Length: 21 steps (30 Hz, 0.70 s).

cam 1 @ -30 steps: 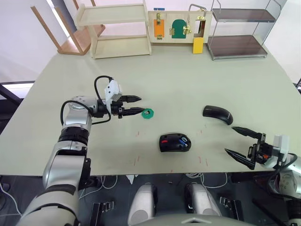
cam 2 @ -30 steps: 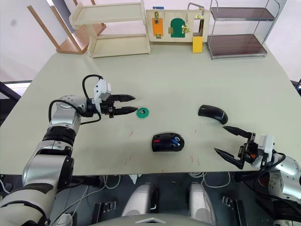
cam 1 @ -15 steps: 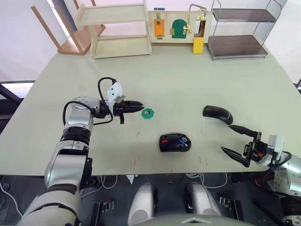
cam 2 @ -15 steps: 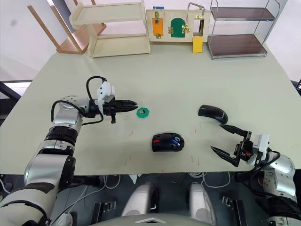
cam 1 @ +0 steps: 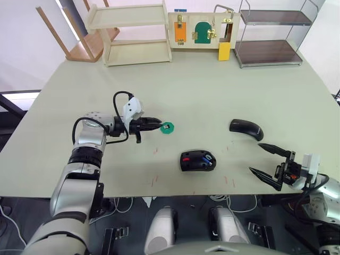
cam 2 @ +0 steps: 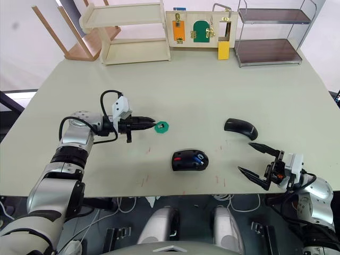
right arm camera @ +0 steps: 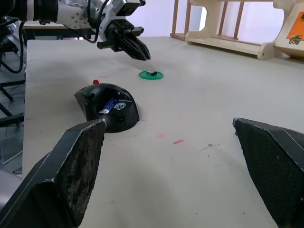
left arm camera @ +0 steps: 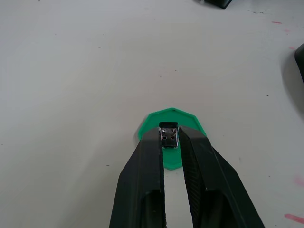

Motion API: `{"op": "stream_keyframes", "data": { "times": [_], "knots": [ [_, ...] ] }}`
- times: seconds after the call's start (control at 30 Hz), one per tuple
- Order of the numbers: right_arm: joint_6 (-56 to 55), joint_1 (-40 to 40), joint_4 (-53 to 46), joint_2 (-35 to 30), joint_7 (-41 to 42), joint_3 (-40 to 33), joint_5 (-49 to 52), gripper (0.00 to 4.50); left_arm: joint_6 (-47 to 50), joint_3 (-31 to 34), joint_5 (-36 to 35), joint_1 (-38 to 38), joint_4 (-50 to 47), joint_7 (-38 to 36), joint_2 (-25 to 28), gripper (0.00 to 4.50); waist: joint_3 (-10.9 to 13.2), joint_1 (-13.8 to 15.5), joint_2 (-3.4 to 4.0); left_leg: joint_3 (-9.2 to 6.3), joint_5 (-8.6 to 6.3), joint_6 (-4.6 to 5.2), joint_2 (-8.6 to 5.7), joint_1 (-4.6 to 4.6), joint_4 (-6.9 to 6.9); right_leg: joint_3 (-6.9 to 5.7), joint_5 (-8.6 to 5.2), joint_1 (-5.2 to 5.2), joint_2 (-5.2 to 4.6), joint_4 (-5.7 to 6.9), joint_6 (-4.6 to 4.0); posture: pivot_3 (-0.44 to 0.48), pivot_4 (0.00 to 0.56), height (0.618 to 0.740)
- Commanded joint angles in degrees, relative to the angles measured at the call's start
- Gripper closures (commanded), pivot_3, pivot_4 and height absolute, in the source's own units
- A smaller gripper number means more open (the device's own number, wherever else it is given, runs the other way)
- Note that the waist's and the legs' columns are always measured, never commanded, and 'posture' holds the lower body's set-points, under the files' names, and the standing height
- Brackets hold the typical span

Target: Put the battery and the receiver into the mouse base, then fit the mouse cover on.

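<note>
The receiver (left arm camera: 168,134) lies on a green disc (left arm camera: 173,114) at mid-table. My left gripper (cam 1: 160,126) points at it from the disc's left edge. Its fingers (left arm camera: 147,156) stand only a narrow slit apart, and the receiver shows in that slit just past the tips. In the right wrist view the tips hang a little above the disc. The mouse base (cam 1: 197,160), black with red inside, sits nearer the front with the blue battery (cam 1: 206,158) lying in it. The glossy mouse cover (cam 1: 246,128) rests to its right. My right gripper (cam 1: 255,158) hovers wide open and empty near the front right.
Along the table's far edge stand a wooden shelf (cam 1: 135,32), a board with latches (cam 1: 199,29) and a metal rack (cam 1: 271,37). Small red marks dot the table around the mouse base. The table's front edge (cam 1: 159,195) runs close below the right gripper.
My left gripper's fingers closed from partly open to a narrow slit, then lined up on the green disc. The right gripper drifted slightly to the left, still open.
</note>
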Motion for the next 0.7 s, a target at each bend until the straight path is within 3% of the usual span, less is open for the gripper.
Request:
{"op": "stream_keyframes", "data": {
  "times": [0.03, 0.47, 0.57, 0.67, 0.7],
  "knots": [
    [-0.8, 0.4, -1.5, -0.1, -0.2, -0.7, 1.0, 0.00, -1.8, 0.4, 0.2, -0.1, -0.1, 0.7, 0.3, 3.85, 0.0, 0.0, 0.00, 0.00, 0.00, 0.00, 0.00, 0.00, 0.00, 0.00, 0.00, 0.00, 0.00, 0.00, 0.00, 0.000, 0.150, 0.740],
    [-0.7, 0.5, -1.6, 0.0, -0.3, -0.6, 1.1, 0.00, -0.3, -0.1, 0.5, 0.7, 0.0, 0.2, -0.4, 3.85, 0.0, 0.0, 0.00, 0.00, 0.00, 0.00, 0.00, 0.00, 0.02, 0.00, 0.00, 0.00, 0.00, 0.03, 0.00, 0.000, 0.150, 0.740],
    [-0.6, 0.3, -1.4, -0.1, -0.3, -0.5, 1.0, 0.00, -1.2, 0.0, 1.0, 0.5, 0.5, 1.3, -0.7, 3.01, 0.0, 0.0, 0.00, 0.00, 0.00, 0.00, 0.00, 0.00, 0.02, 0.00, 0.00, 0.00, 0.00, 0.03, 0.00, 0.000, 0.150, 0.740],
    [-0.7, 0.2, -1.2, 0.0, -0.2, -0.5, 1.0, 0.00, -1.5, 0.0, 1.1, 0.5, 0.8, 1.7, -0.8, 1.75, 0.0, 0.0, 0.00, 0.00, 0.00, 0.00, 0.00, 0.00, 0.03, 0.00, 0.00, 0.00, 0.00, 0.03, 0.00, 0.000, 0.150, 0.740],
    [-0.7, 0.2, -1.1, 0.0, -0.2, -0.5, 1.0, 0.00, -1.7, 0.0, 1.2, 0.5, 0.9, 1.7, -0.9, 1.75, 0.0, 0.0, 0.00, 0.00, 0.00, 0.00, 0.00, 0.00, 0.03, 0.00, 0.00, 0.00, 0.00, 0.03, 0.00, 0.000, 0.150, 0.740]
  ]
}}
